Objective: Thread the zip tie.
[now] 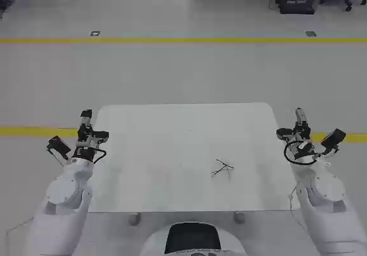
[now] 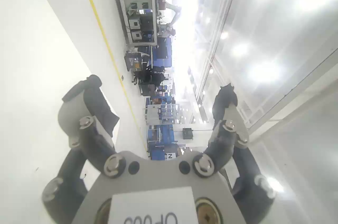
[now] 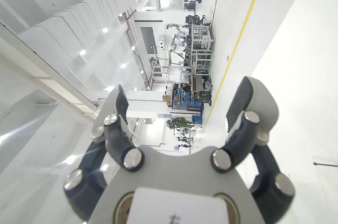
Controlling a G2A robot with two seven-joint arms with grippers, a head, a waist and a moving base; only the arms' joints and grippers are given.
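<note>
- Zip tie [image 1: 221, 168]: lies flat on the white table [image 1: 170, 141], right of centre and toward the near edge. It is nearer the right gripper and touches neither.
- Left gripper [image 1: 85, 121]: just beside the table's left edge. Fingers [image 2: 87, 103] spread apart, nothing between them.
- Right gripper [image 1: 300, 120]: just off the right edge. Fingers [image 3: 253, 101] likewise released, empty.
- The tie reads as thin, dark, crossed strands. Cannot tell head from tail, or whether it is one tie or several.

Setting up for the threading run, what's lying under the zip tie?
Just the white table: the zip tie lies straight on its bare top. It is so thin that it hides almost nothing. Whether strands cross there is too small to tell.
</note>
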